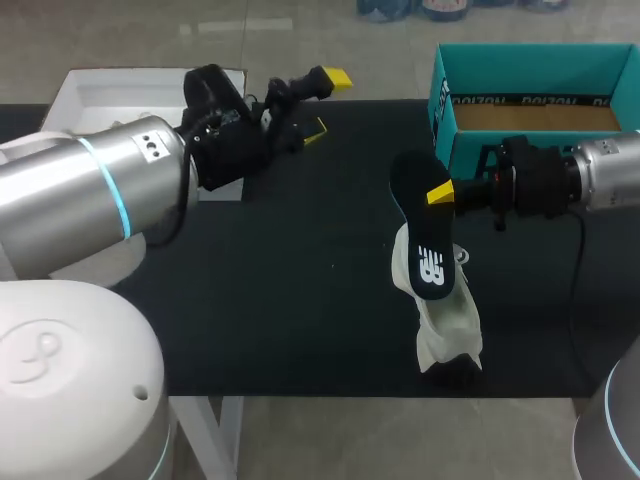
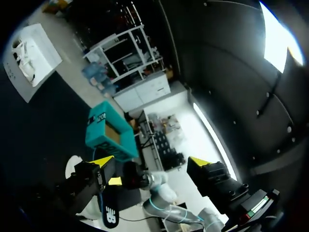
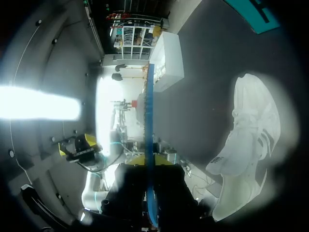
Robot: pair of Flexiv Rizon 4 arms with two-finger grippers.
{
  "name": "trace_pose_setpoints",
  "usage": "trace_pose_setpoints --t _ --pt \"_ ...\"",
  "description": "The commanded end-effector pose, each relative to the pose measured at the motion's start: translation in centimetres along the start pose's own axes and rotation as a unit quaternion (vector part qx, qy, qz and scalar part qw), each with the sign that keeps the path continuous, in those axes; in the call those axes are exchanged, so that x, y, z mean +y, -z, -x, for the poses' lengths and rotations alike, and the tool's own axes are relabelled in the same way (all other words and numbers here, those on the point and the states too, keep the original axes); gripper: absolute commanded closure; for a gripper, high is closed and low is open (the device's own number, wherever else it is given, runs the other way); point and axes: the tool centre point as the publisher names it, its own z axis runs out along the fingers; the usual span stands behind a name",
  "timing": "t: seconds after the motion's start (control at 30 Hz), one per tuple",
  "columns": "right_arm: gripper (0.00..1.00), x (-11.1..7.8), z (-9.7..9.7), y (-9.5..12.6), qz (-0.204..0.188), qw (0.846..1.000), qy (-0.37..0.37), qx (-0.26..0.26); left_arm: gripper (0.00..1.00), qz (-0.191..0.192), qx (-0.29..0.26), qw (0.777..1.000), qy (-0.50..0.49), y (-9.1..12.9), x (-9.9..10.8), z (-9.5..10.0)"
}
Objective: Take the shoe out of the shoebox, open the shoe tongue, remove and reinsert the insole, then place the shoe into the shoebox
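Harsh overhead glare in both wrist views; table (image 1: pixel 280 290) evenly lit

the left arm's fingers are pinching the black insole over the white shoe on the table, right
Not the left: the right arm's fingers are pinching the flat black insole over the white fabric shoe on the black table. The head view shows it.

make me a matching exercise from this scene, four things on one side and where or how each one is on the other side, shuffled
Things:
1 insole
2 shoe
3 shoebox
4 left gripper

States:
a open, holding nothing
b teal, at the far right of the table
c pinched in the right gripper
d white, resting on the table

Pairs: 1-c, 2-d, 3-b, 4-a
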Motion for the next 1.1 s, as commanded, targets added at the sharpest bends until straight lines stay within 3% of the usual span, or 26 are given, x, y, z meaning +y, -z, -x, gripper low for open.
trace_pose_setpoints --t 0.03,0.33,1.03,1.07,1.1 --pt "1.0 0.0 0.0 -0.1 0.001 1.0 0.0 -0.001 0.0 0.073 0.002 0.997 0.034 -0.1 -0.9 0.8" --pt "1.0 0.0 0.0 -0.1 0.001 1.0 0.0 -0.001 0.0 0.066 -0.067 0.991 0.093 -2.4 -2.3 2.6" --pt "1.0 0.0 0.0 -0.1 0.001 1.0 0.0 -0.001 0.0 0.059 -0.059 0.993 0.086 -2.5 -2.4 2.6" --pt "1.0 0.0 0.0 -0.1 0.001 1.0 0.0 -0.001 0.0 0.094 -0.039 0.992 0.072 -3.4 -3.1 2.2" --pt "1.0 0.0 0.0 -0.1 0.001 1.0 0.0 -0.001 0.0 0.124 -0.062 0.989 0.047 -4.3 -3.5 1.9"
